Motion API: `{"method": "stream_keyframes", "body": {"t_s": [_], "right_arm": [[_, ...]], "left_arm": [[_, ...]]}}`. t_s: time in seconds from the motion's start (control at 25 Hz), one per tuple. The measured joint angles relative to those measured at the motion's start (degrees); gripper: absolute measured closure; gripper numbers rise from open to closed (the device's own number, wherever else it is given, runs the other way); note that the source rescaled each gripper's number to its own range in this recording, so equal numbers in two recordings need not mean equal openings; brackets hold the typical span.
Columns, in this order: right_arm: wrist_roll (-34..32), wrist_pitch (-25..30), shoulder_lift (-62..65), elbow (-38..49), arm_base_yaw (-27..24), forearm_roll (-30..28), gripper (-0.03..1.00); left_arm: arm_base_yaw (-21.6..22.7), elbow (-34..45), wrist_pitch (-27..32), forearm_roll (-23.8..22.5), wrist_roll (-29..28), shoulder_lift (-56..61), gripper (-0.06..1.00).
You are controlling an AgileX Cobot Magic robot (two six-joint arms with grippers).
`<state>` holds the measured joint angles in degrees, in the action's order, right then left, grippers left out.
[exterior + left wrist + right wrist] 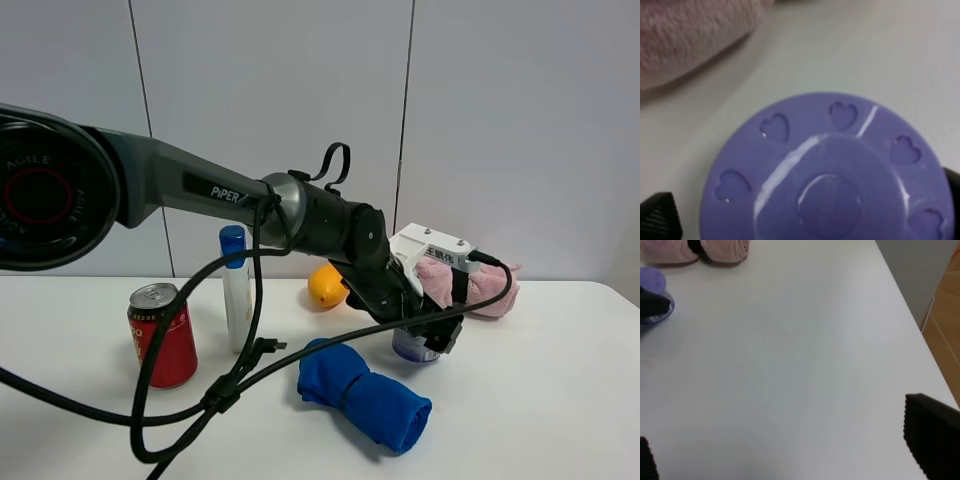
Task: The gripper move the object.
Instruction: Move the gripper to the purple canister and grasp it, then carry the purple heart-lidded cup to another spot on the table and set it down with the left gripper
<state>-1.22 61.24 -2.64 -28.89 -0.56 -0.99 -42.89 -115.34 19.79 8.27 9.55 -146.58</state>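
The lavender-purple round container [412, 346] stands on the white table, right of centre. In the left wrist view its lid [825, 170], with heart-shaped slots, fills the picture. My left gripper [428, 338] has come down over it, one black finger [659, 216] on each side. A thin strip of table shows between that finger and the lid, so the jaws look open around the container. The container also shows in the right wrist view [652, 282], with a black finger against it. My right gripper [790, 455] hangs open and empty over bare table, away from the container.
A rolled blue cloth [362, 394] lies just in front of the container and a pink towel [475, 285] just behind it. An orange [327, 286], a white bottle with a blue cap [236, 290] and a red soda can [162, 335] stand to the left. The table's right edge [912, 320] is near.
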Motion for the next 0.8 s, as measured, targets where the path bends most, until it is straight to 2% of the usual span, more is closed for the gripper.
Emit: {"method": "stream_keyframes", "body": {"t_s": [0.32,0.36,0.4,0.44,0.52,0.8], "right_arm": [[0.0,0.0,0.0,0.0,0.0,0.0,-0.03],[0.0,0.0,0.0,0.0,0.0,0.0,-0.03],[0.0,0.0,0.0,0.0,0.0,0.0,-0.03],[0.0,0.0,0.0,0.0,0.0,0.0,-0.03],[0.0,0.0,0.0,0.0,0.0,0.0,-0.03],[0.0,0.0,0.0,0.0,0.0,0.0,-0.03]], "left_arm": [[0.0,0.0,0.0,-0.01,1.59,-0.28,-0.05],[0.0,0.0,0.0,-0.01,1.65,-0.28,0.01],[0.0,0.0,0.0,-0.01,1.7,-0.28,0.17],[-0.04,0.0,0.0,-0.01,1.71,-0.28,0.37],[-0.11,0.0,0.0,0.13,1.75,-0.28,0.94],[-0.18,0.0,0.87,0.44,1.75,0.04,0.93]]}}
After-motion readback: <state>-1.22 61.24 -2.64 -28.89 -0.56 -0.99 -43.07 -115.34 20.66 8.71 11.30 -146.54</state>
